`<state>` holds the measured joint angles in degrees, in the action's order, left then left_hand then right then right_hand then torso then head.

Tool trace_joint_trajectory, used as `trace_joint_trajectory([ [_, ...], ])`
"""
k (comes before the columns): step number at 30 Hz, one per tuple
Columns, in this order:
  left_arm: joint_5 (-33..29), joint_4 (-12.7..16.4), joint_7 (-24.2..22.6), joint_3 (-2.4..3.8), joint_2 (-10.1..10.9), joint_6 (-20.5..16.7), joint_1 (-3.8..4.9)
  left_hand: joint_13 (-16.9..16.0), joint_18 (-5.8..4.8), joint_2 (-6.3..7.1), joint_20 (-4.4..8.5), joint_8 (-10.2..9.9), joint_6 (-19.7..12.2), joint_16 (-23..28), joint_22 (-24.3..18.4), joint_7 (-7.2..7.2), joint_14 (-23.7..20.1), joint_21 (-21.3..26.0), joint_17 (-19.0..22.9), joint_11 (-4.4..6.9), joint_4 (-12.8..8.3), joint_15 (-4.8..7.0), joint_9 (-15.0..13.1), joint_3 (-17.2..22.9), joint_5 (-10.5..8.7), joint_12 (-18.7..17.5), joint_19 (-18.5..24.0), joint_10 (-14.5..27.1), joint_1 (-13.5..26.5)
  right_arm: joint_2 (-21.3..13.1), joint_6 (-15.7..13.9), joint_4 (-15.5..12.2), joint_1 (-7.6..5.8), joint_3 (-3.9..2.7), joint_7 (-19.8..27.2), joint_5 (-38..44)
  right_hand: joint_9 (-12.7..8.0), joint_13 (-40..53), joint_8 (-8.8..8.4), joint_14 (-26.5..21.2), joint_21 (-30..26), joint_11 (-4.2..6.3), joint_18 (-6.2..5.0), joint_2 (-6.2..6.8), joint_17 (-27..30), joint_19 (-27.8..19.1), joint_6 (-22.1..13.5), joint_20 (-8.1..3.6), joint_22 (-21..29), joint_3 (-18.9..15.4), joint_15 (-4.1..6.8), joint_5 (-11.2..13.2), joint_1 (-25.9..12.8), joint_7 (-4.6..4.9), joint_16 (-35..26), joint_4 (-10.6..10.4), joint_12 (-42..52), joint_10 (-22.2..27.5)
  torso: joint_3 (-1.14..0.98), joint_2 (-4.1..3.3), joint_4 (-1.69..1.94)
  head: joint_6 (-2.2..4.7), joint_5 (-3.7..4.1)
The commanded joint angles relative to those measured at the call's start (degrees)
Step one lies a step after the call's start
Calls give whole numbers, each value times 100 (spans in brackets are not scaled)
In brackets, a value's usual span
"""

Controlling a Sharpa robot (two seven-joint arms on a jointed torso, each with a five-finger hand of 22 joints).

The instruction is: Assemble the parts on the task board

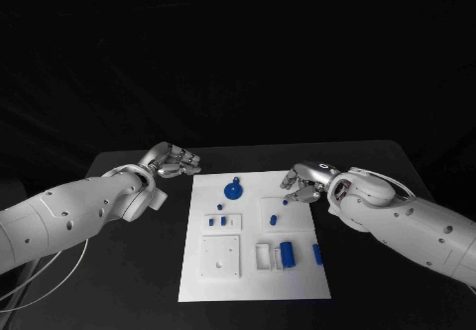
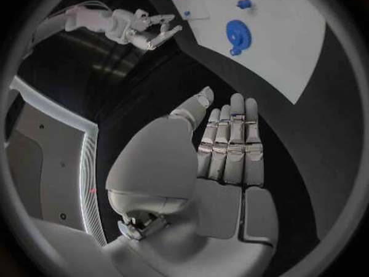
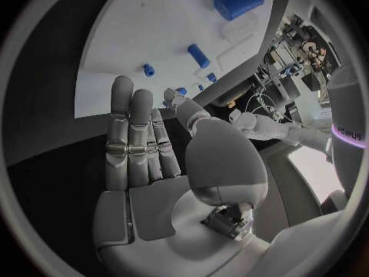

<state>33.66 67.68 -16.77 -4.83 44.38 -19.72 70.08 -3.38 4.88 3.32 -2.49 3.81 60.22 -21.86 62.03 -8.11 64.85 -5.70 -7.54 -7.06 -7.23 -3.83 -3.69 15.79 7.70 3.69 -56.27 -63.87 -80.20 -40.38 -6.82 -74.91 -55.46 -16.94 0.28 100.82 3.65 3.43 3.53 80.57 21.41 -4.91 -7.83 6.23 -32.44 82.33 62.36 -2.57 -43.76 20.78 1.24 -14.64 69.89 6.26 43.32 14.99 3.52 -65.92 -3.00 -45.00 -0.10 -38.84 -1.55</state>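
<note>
you see a flat white plastic-looking task board [image 1: 253,289] with a smooth matt face, on a matt black table [image 1: 129,275]. at its twelve o'clock the toothed blue gear [image 1: 233,190] looks like smooth plastic. the jointed silver left hand [image 1: 175,161] has a satin metallic sheen.

We find one brand name that we can read in these views. In the right wrist view we can make out a short line of dark lettering on a white surface at the circle's rim, next to a purple glow, and it reads 'sharpa'.
</note>
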Motion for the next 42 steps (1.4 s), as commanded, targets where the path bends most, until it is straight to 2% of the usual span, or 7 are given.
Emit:
trace_joint_trajectory([
  [1, -1281, 161, -543, 13, 49, 341, 15, 2, -23, -62, -182, 3, -37, 1299, -868, -19, 358, 169, 271, -16, 89, -161, -5, -166, -4, -6, 138, 69, 46, -26, 231, -109, 21, 58, -337, 1000, -2, -3, 3, 64, 13, 8, -85, 51, -64, 89, -44, 6, -21, -53, 11, 50, 26, 11, 25, -28, -16, 49, 19, -10, 4, -5, -9],
  [3, -1479, 239, -598, 18, 76, 407, 19, 9, -37, -43, -258, -17, -65, 1761, -1293, 21, 278, 219, 310, -27, 50, -222, 3, -227, 15, -22, 209, 96, -14, -29, 248, -153, 29, 107, -408, 1151, -3, -3, 2, 92, 6, 4, -94, 64, -101, 123, -46, 15, -31, -64, -1, 76, 42, 12, 26, -42, -15, 71, 25, -12, 2, -13, -16],
  [7, -1678, 349, -708, 24, 104, 487, 27, 9, -30, -119, -397, -23, -33, 1831, -2417, 41, -66, 207, 370, -31, 30, -348, 5, -289, 27, -27, 323, 65, -31, -35, 229, -212, 45, 182, -513, 1368, -3, -4, 1, 117, -21, 2, -105, 101, -151, 148, -48, 37, -50, 12, -21, 156, 63, 31, 5, -59, -17, 70, 30, -14, 11, -14, -29],
  [12, -1767, 430, -793, 27, 117, 508, 44, 8, -35, -179, -405, -22, -8, 1841, -3617, 41, -140, 186, 374, -30, -55, -370, 6, -362, 35, -21, 79, 45, -7, -37, 148, -254, 57, 300, -623, 1590, -3, -5, 1, 127, -64, 0, -113, 150, -187, 140, -24, 54, -100, 240, -34, 259, 59, 23, -37, -81, -18, 64, 28, -12, -1, -20, -42],
  [15, -1787, 457, -813, 28, 116, 510, 54, 9, -49, -200, -396, -21, -9, 1836, -3958, 17, -116, 178, 375, -47, -67, -368, 6, -388, 37, -19, -7, 37, -5, -18, 74, -249, 60, 335, -664, 1658, -3, -4, 1, 139, -59, 2, -125, 188, -211, 148, -6, 63, -152, 458, -45, 326, 35, 26, -36, -81, -17, 45, 21, -12, 5, -24, -34],
  [29, -1804, 479, -805, 29, 107, 493, 76, 9, -66, -211, -376, -16, 2, 1836, -4397, 3, -65, 161, 371, -50, -62, -349, 3, -418, 35, -20, -118, 14, 9, 149, -112, -100, 93, 384, -630, 1711, -2, -6, 2, 201, -14, 23, -123, 232, -282, 164, 67, 52, -397, 1223, -36, 496, -42, 22, -8, -211, -18, -60, 5, -14, 6, -52, -68],
  [42, -1805, 457, -744, 29, 73, 539, 90, 9, -77, -217, -366, -16, 4, 1832, -4494, 4, -32, 156, 368, -42, -53, -337, 3, -415, 20, -19, -141, -9, 18, 262, -90, -18, 106, 406, -613, 1714, 3, -5, 7, 244, 10, 75, -96, 156, -340, 183, 258, 29, -569, 1438, -14, 689, 39, 17, 34, -272, -18, -283, 4, -12, 2, -67, -79],
])
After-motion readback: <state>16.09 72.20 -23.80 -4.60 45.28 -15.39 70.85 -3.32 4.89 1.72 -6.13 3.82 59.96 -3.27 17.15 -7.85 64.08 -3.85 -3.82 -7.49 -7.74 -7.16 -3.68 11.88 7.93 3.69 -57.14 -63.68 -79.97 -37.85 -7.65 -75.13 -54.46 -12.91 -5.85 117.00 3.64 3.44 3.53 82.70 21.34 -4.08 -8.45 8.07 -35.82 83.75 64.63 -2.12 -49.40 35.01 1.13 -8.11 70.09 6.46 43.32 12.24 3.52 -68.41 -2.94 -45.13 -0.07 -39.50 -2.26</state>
